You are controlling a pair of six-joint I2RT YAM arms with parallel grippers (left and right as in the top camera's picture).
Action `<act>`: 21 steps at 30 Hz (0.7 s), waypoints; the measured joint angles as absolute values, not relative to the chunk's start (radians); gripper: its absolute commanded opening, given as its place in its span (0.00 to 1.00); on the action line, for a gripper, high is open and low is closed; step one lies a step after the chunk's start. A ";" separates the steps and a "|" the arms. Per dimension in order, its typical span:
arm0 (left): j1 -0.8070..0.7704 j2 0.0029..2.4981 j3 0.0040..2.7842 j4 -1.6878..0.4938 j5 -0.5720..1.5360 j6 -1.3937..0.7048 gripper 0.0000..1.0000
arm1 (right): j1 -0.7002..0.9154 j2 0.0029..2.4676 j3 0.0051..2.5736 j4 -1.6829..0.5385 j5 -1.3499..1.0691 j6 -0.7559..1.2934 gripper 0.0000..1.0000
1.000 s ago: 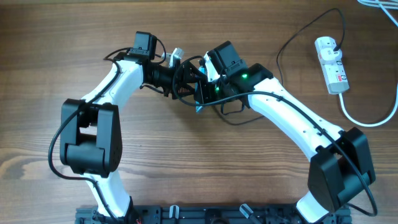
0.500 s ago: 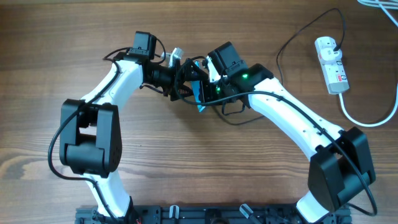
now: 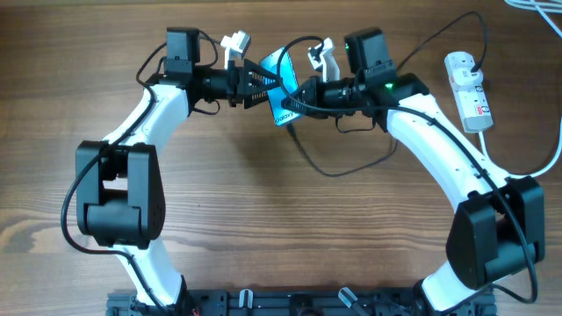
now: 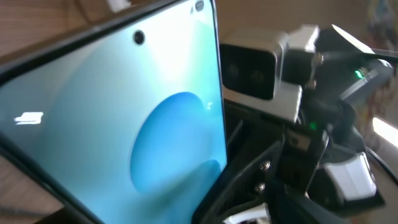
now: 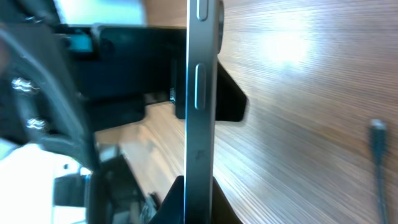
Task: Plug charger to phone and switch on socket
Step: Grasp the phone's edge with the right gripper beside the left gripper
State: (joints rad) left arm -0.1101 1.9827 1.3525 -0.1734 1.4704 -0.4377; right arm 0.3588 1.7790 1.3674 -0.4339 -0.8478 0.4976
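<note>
Overhead view of a wooden table [image 3: 263, 228] with my two robot arms reaching towards each other near the far edge; the phone [image 3: 283, 77] hangs in the air between them, tilted, its bright blue-teal screen facing up and towards the left arm.

My right gripper [image 3: 299, 98] comes in from the right; its dark fingers [image 5: 225, 205] are pressed together on the lower end of the phone, pinching its thin body; in the right wrist view I see the phone edge-on and upright, its side buttons facing the camera.

My left gripper [image 3: 263, 83] comes in from the left and meets the phone; black parts of it show on either side of the phone's edge in the right wrist view; I cannot tell whether its jaws press on the phone or only stand around it. In the left wrist view the blue screen fills most of the picture, with the right arm's camera housing just behind it.

The charger [image 5: 377, 134] is not in the phone; its small dark tip lies on the table just in front of the phone's near end, apart from it.

The socket [image 3: 465, 92], a white strip with red markings, lies well apart at the far right of the table; a black plug [image 3: 475, 61] sits in its far end, and a thick white cord [image 3: 518, 172] curves away from its near end.
</note>
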 measured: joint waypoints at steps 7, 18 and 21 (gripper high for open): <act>-0.116 1.981 1.348 0.172 1.542 -0.595 0.52 | 0.361 1.779 1.367 -0.305 -0.940 0.561 0.04; -0.116 1.976 1.338 0.710 1.547 -1.111 0.52 | 0.350 1.756 1.371 -0.213 -0.991 0.599 0.04; -0.117 1.969 1.339 0.737 1.546 -1.171 0.50 | 0.319 1.756 1.371 -0.154 -1.006 0.636 0.04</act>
State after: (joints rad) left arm -0.1169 1.9690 1.3388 0.7372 1.5463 -1.1713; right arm 0.3191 1.7557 1.3712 -0.1539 -1.0061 0.6357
